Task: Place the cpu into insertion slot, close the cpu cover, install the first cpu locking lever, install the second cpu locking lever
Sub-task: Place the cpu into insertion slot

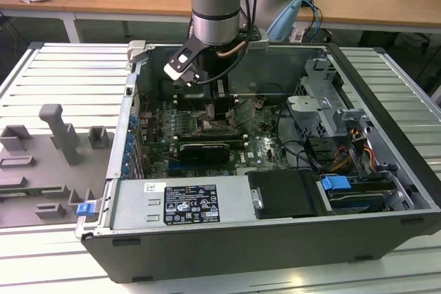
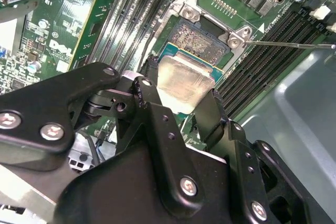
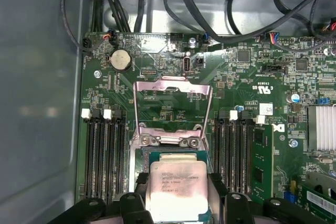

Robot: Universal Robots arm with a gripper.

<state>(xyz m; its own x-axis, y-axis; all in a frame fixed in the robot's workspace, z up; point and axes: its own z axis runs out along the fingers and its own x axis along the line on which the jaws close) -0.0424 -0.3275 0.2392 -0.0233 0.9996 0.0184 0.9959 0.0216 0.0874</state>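
Observation:
My gripper [image 2: 181,98] is shut on the cpu [image 2: 184,81], a pale silvery square chip held by two opposite edges between the black fingers [image 2: 149,85]. The chip hangs just over the near part of the insertion slot [image 2: 202,38], whose contact field shows beyond it. In the first wrist view the cpu [image 3: 177,184] sits between the fingertips, and the cpu cover [image 3: 173,95] stands tilted open behind the insertion slot [image 3: 168,140]. A thin metal locking lever [image 2: 289,44] sticks out sideways, unlatched. In the exterior view my gripper [image 1: 213,105] reaches down into the computer case [image 1: 386,170].
Long memory slots [image 3: 105,156] flank the socket on both sides. A black card [image 1: 201,151] lies on the board nearer the camera. Cables [image 3: 210,9] run along the case wall, and a drive cage [image 1: 324,111] stands on the exterior view's right. Grey fixtures [image 1: 58,132] sit on the table outside.

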